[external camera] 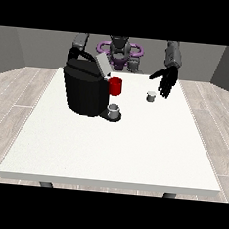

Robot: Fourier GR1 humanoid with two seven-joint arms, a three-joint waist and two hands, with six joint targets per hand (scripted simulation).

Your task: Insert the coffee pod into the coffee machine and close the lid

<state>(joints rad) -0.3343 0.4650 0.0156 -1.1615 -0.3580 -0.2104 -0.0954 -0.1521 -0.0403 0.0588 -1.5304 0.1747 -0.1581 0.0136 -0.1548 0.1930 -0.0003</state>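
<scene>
We are looking first at the hand [166, 81] at the view's right: it is hanging above the table [109, 145], back turned toward us, fingers spread and pointing downward, thumb sticking out toward the view's left. It is gripping nothing. Its grey forearm [173, 55] is rising behind it toward the robot [119, 50] at the top of the view.

Just below and to the view's left of those fingertips, we are seeing the pod [151, 96], a small pale cup standing on the white tabletop, apart from the hand, with a gap showing between them. It is sitting well clear of the machine.

Moving further to the view's left, we are coming to the machine [85, 90], a bulky black body standing on the table. Its lid [103, 65] is tilting up and open, a grey flap angled toward the view's upper left. A red part [115, 86] is showing on the machine's side facing the pod. Below that, a grey cup [114, 111] is resting on the machine's dark base, near the front.

Of the other hand we are seeing only a black part, at the end of a grey arm [80, 41], showing above and behind the machine at the view's left, and the black body is covering whatever lies lower.
</scene>
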